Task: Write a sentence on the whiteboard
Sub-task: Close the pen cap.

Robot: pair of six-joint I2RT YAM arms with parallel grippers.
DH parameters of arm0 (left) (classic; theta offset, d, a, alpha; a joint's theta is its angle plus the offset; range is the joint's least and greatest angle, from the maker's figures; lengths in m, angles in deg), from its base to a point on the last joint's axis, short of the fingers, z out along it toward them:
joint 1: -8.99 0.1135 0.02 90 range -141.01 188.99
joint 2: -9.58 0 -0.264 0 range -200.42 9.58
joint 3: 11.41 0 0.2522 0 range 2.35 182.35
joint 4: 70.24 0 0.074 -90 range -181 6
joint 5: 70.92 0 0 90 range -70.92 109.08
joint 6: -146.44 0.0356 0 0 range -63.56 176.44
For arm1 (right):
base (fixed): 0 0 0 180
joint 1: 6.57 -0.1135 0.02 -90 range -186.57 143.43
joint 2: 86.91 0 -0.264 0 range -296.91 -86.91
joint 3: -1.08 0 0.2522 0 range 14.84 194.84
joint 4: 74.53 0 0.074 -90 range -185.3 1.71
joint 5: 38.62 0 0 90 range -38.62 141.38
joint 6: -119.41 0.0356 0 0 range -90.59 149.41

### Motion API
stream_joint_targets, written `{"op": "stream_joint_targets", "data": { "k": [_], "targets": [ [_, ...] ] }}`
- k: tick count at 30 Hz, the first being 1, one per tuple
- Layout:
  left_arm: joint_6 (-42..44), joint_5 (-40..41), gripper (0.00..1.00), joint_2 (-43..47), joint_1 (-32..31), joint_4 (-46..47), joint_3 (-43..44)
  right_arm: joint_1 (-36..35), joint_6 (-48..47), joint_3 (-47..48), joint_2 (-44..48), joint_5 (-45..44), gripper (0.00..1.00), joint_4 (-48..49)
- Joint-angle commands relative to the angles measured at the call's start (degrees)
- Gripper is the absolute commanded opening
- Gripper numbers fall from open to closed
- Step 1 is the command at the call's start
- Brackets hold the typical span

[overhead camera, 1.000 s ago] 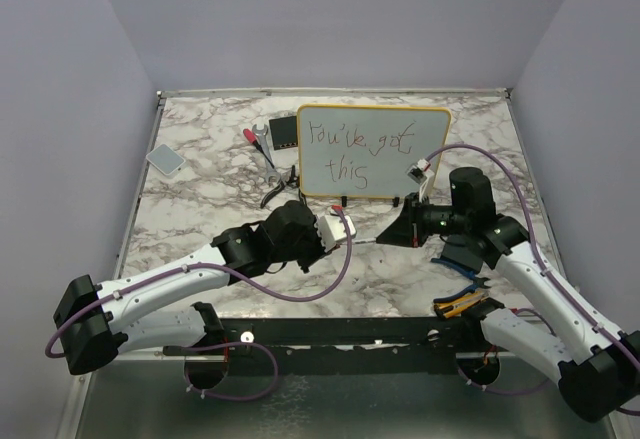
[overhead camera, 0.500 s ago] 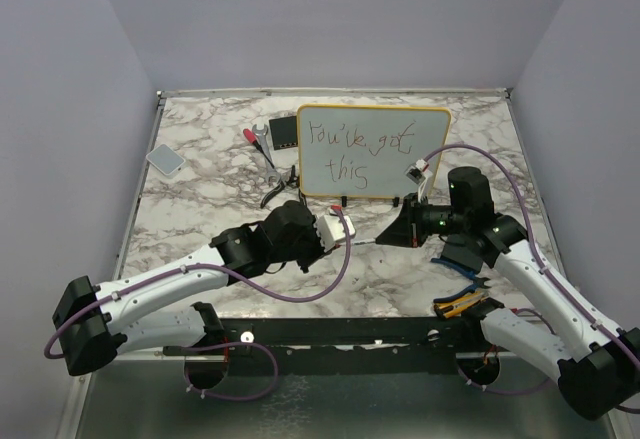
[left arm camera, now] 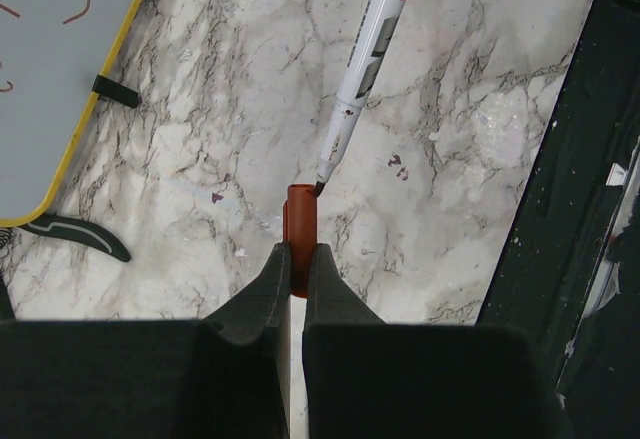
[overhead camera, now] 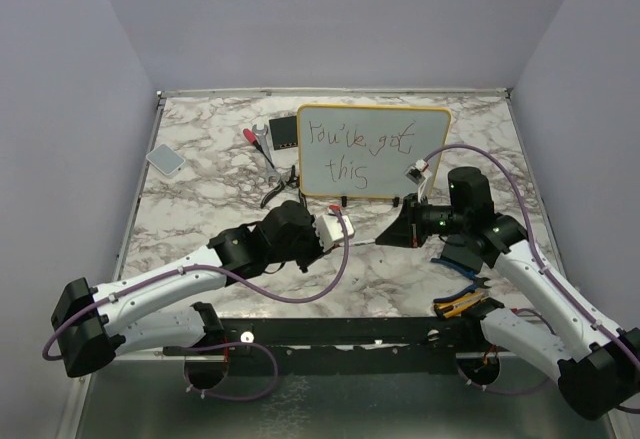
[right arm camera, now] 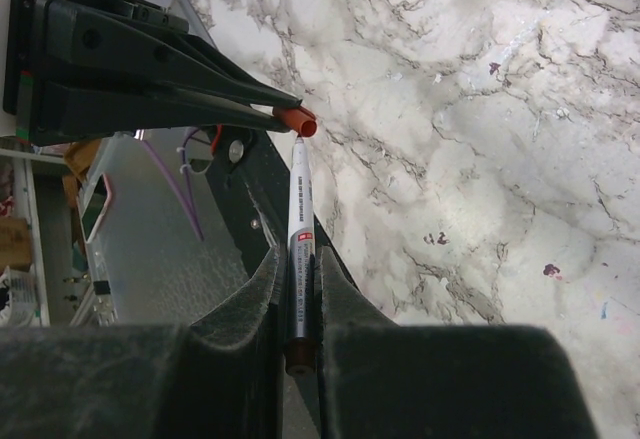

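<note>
marble tabletop with plain lilac walls round it, and the whiteboard stands propped on its little black feet at the far middle. the sentence on it reads "you've got this" in two lines, so the writing looks done to me and this is the capping bit.

closer in, just in front of the board, the two arms meet nose to nose. the right gripper is pinched narrow on the barrel of the marker, and the left gripper is pinched on the red cap.

the bit that matters: the marker's long axis runs across the table, nib aimed at the left arm, cap mouth facing back at it. from the left wrist camera the nib sits at one edge of the cap's mouth rather than its middle, and the barrel comes in a bit slanted, not dead in line. i'd guess it wants a small sideways nudge before pushing together, or it catches the rim.

hard to tell: whether the nib is inside the mouth or only touching the rim. the cap's closed end is buried between the fingers, the marker's back end shows dark between the right fingers, and from overhead the marker is just a thin sliver.
</note>
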Motion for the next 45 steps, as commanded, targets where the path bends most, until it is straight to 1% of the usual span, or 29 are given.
{"op": "stream_joint_targets", "data": {
  "k": [1,4,8,18,37,45],
  "targets": [
    [0.65,0.10,0.00,1.56,-0.54,-0.41,-0.74,0.32,-0.36,1.25,1.22,-3.23,0.01,-2.01],
    [0.80,-0.01,0.00,1.65,-0.61,-0.39,-0.76,0.34,-0.23,1.38,2.77,-5.20,0.01,-2.11],
    [0.81,-0.43,0.00,1.59,-0.67,-0.40,-0.74,0.36,-0.13,1.47,3.65,-5.65,0.01,-2.20],
    [0.91,-0.62,0.00,2.00,-0.80,-0.42,-0.82,0.37,-0.33,1.08,1.63,1.39,0.01,-1.42],
    [1.52,-2.65,0.00,4.06,-1.19,-0.40,-1.01,0.34,-0.08,0.71,1.87,3.09,0.00,-0.70],
    [1.97,-4.82,0.00,5.43,-2.25,-0.38,-1.17,0.32,0.09,0.96,2.36,5.90,0.00,-0.80]
  ]
}}
